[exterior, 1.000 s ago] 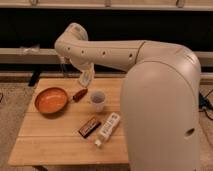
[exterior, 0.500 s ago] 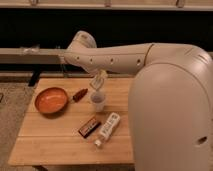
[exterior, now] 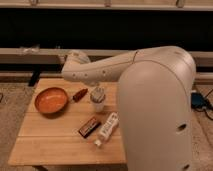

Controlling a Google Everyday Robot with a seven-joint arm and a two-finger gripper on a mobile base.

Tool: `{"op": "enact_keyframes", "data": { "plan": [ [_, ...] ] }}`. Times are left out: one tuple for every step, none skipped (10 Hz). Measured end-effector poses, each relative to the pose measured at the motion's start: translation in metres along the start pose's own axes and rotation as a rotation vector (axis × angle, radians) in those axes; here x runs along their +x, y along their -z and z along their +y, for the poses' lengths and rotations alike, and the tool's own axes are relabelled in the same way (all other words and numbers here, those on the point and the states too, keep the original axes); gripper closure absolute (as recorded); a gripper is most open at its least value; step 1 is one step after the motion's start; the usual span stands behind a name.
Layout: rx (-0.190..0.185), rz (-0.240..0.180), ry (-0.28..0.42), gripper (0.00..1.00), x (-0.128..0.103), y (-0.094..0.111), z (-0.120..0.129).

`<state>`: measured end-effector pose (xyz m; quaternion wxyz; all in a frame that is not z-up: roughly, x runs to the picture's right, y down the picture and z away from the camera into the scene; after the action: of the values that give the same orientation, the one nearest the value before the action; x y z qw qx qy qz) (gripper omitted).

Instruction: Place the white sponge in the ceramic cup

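Since half a second ago the arm has dropped, bringing the hand [exterior: 97, 93] from above the ceramic cup [exterior: 99, 105] down to its mouth. Its fingers are pressed together, and the pale lump at their tips reads to me as the white sponge [exterior: 98, 97], clamped and sitting right at the rim. I cannot tell whether it is already inside or only touching the edge.

My worry is the cup itself: it is small, light and narrow. If I push lower off-centre, a finger could catch the rim and tip it toward the reddish-brown item [exterior: 80, 94] just beside it. If I let go too high, the soft pad could spring back to shape, perch across the mouth or bounce out onto the counter [exterior: 45, 145]. It might also cling to a finger and come back up when I lift.

By my count the counter holds one ceramic cup, one white sponge, one orange bowl [exterior: 50, 101] to the left, one reddish-brown item, one dark snack bar [exterior: 89, 126] and one white plastic bottle [exterior: 107, 128] lying near the front edge
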<state>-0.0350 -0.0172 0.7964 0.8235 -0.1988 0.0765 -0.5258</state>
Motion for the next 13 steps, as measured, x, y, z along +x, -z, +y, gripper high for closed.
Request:
{"op": "enact_keyframes", "data": {
  "plan": [
    [-0.023,0.021,0.0,1.0,-0.003,-0.002,0.003],
    [-0.036,0.044,0.001,1.0,-0.006,-0.003,0.002],
    [-0.041,0.055,-0.001,1.0,-0.006,-0.002,0.002],
    [-0.047,0.067,-0.007,1.0,-0.004,-0.002,0.004],
    [-0.054,0.084,-0.011,1.0,-0.002,0.0,0.005],
    [-0.056,0.095,-0.01,1.0,-0.003,0.001,0.003],
    [-0.06,0.105,-0.01,1.0,-0.004,0.001,0.003],
    [-0.062,0.11,-0.008,1.0,-0.006,0.001,0.004],
    [-0.062,0.109,0.002,0.94,-0.01,0.0,0.002],
    [-0.06,0.108,0.011,0.86,-0.014,0.001,-0.001],
    [-0.056,0.107,0.024,0.74,-0.02,0.001,-0.005],
    [-0.055,0.106,0.031,0.65,-0.025,0.001,-0.006],
    [-0.059,0.107,0.035,0.54,-0.028,0.0,-0.006]
  ]
}}
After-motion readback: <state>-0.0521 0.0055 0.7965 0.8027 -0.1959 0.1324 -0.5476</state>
